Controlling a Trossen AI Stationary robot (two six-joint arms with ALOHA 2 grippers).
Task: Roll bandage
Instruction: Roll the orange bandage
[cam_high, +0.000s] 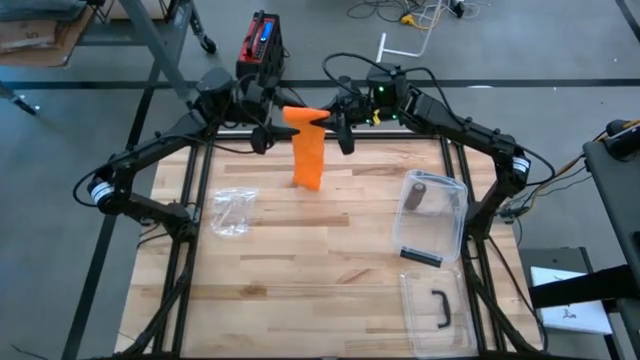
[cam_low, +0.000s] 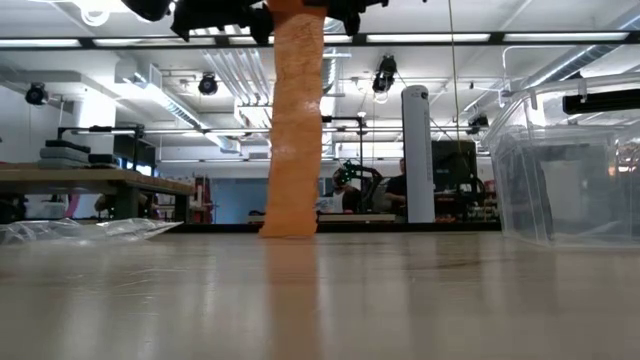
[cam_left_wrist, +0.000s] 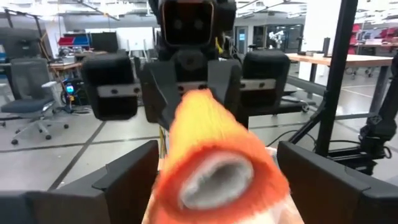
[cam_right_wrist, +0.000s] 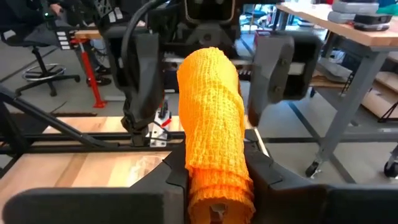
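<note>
An orange bandage is partly rolled. Its roll (cam_high: 303, 116) is held level above the table's far middle, and a loose strip (cam_high: 308, 160) hangs from it, with the lower end (cam_low: 289, 228) resting on the wood. My right gripper (cam_high: 322, 118) is shut on the roll from the right. My left gripper (cam_high: 275, 117) faces it from the left, open. Its fingers (cam_left_wrist: 127, 180) stand wide on either side of the roll's free end (cam_left_wrist: 217, 177) without touching it. My right gripper pinches the rolled part of the bandage (cam_right_wrist: 214, 168) between its two fingers. The fingers come level from the table's right and lie along the roll. The roll sticks out forward past them, lifted clear, with the loose strip hanging slack down to the table.
A clear plastic container (cam_high: 432, 215) with a dark thing inside stands at the right, its lid (cam_high: 435, 310) nearer the front edge. A clear plastic bag (cam_high: 230, 210) lies left of the hanging strip. Bare wood fills the near middle of the table.
</note>
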